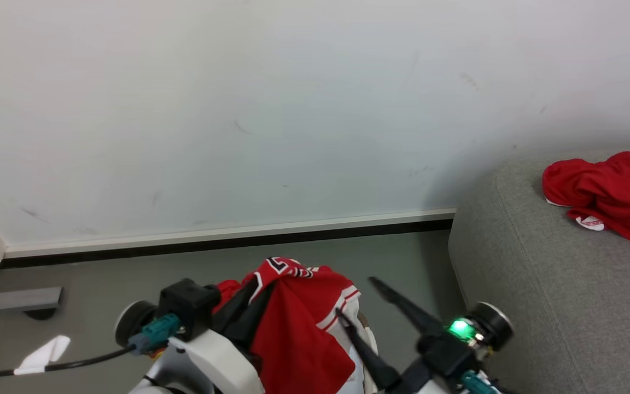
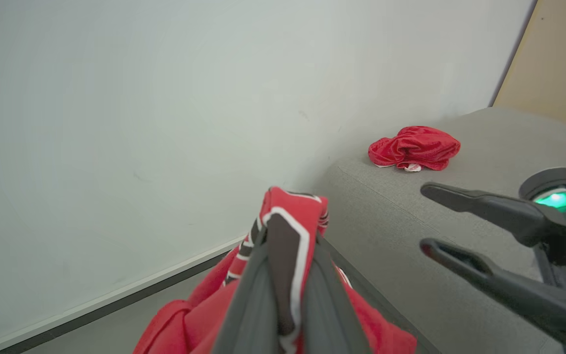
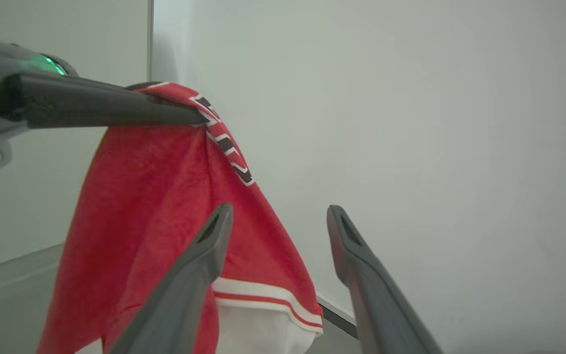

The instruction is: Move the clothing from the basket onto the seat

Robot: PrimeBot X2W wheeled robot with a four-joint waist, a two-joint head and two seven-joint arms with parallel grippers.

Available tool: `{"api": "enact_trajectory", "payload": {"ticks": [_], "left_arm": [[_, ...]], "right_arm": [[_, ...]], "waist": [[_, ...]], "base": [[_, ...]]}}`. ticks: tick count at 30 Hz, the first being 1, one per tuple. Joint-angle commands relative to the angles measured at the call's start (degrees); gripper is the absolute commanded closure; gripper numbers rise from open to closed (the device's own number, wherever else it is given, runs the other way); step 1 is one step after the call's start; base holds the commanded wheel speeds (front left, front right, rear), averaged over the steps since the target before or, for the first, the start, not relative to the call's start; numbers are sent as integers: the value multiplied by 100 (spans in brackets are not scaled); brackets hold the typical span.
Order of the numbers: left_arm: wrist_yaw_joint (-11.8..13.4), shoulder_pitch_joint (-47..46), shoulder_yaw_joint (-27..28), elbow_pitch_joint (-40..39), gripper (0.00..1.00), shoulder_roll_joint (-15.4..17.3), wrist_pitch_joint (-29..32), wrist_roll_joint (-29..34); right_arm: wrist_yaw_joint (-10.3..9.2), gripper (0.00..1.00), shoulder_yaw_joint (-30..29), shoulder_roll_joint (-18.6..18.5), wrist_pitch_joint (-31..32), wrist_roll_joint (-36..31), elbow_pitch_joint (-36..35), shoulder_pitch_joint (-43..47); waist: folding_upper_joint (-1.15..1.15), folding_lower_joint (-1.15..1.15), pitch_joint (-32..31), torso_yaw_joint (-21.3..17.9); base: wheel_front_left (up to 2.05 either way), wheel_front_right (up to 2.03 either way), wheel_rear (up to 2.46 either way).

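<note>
Left gripper point(image 2: 290, 233) is clamped on the bright red fabric jersey point(image 1: 293, 328) with white-striped trim, block lettering point(image 3: 226, 147) too crumpled to read; right gripper's point(image 3: 280, 211) wide open, empty.

Left claw point(image 2: 290, 236) clamped; right claw point(image 3: 279, 211) spread wide.

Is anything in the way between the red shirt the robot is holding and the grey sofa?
The open right pincer hangs between the red shirt in the left pincer and the sofa. Nothing else visible does.
</note>
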Motion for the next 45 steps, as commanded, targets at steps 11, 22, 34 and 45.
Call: {"api": "enact_trajectory", "payload": {"ticks": [11, 22, 34, 45], "left_arm": [[-318, -248, -469, -115, 100, -209, 110, 27], [-390, -261, -691, -236, 100, -316, 129, -27], [-228, -133, -660, 274, 0, -445, -242, -5], [-205, -146, -704, 730, 0, -639, -650, -21]], "right_arm": [[-15, 0, 1805, -464, 5, 716, 700, -1446], [-15, 100, 2109, -275, 5, 2023, 1292, -1614], [-15, 100, 937, -405, 4, 1908, 1076, -1375], [-15, 100, -311, -718, 3, 1549, 730, -1080]], "waist": [[0, 0, 36, 121], [0, 0, 38, 225], [0, 0, 138, -141], [0, 0, 319, -1038]], "base": [[0, 0, 0], [0, 0, 0], [0, 0, 0], [0, 0, 0]]}}
